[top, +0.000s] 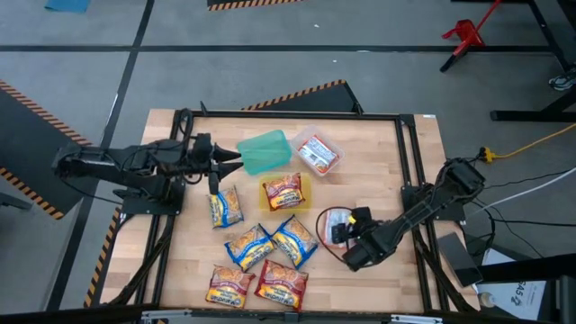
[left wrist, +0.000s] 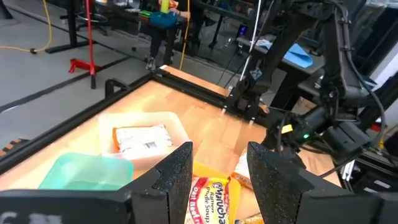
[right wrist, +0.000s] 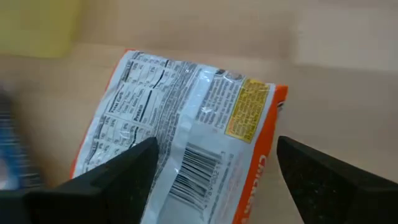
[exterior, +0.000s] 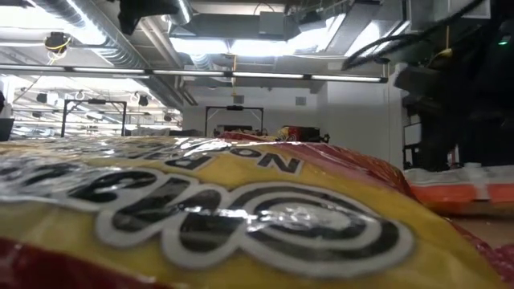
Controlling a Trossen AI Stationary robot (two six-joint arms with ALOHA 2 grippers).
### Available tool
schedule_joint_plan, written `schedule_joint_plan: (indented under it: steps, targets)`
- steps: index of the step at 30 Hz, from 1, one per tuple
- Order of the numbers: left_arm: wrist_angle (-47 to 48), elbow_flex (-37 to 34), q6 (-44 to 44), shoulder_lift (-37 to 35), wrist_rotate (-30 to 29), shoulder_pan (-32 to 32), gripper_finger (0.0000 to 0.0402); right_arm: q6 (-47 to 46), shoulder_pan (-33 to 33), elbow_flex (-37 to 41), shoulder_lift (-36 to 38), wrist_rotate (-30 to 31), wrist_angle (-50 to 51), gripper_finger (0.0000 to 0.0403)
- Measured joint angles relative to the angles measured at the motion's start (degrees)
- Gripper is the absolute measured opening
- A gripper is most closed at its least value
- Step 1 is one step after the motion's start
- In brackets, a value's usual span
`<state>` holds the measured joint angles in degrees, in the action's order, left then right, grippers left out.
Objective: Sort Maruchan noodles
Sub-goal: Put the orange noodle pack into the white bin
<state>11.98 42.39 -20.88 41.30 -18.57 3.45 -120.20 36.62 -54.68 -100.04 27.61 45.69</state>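
A: Quick status, how far along are you?

B: Early. Two packets are binned: one red-and-white crinkly ramen packet [top: 317, 154] lies in the clear shallow plastic container [top: 302, 137], and one orange-red-and-yellow ramen packet [top: 284, 192] lies in the yellow shallow plastic container [top: 306, 183]. The teal shallow plastic container [top: 264, 151] looks empty.

A: What's left for you?

B: Six lie loose on the wooden desk [top: 378, 162]. There are three blue-and-yellow ramen packets [top: 247, 247] mid-desk and two more orange-red-and-yellow packets [top: 282, 283] at the near edge. The last is a face-down orange-and-white packet [right wrist: 186, 137], barcode side up.

A: Where are your grippers?

B: Your right gripper [right wrist: 214, 180] is over that face-down packet, jaws wide apart and straddling it, nothing clamped. The tips don't touch the desk. Your left gripper [left wrist: 217, 183] hangs by the teal container above one blue-and-yellow packet, jaws apart, holding nothing.

A: Anything in your way?

B: The containers sit close together, and the yellow one is just beside the loose blue-and-yellow packets. My guess is a careless drop lands in the wrong container. The blue-and-yellow packets overlap, so lifting one may drag its neighbour. The low view is blocked by a yellow-and-red packet [exterior: 241, 217] right at the lens, so there is no side check. The red stand [top: 463, 34] on the floor is well clear.
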Motion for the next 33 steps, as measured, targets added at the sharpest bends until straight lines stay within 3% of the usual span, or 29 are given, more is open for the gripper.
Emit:
schedule_joint_plan:
  steps: [6, 16, 24, 33]
  targets:
    - [0.1, 0.0, 0.9, 0.0, 0.3, -0.7, 0.0147, 1.1, -0.3, 1.7, 0.1, 0.3, -5.9, 0.0286]
    - [0.1, 0.0, 2.0, 0.0, -0.4, -0.7, 0.0147, 0.7, -0.3, 1.7, 0.3, -0.3, -6.1, 0.0107]
    - [0.1, 0.0, 2.5, 0.0, -0.4, -0.7, 0.0147, 0.7, -0.3, -2.4, 0.5, -1.8, 3.5, 0.0008]
    - [0.0, 0.0, 3.3, 0.0, -0.4, -0.7, 0.0145, 1.6, -0.4, -9.7, 0.7, -1.2, 17.3, 0.0001]
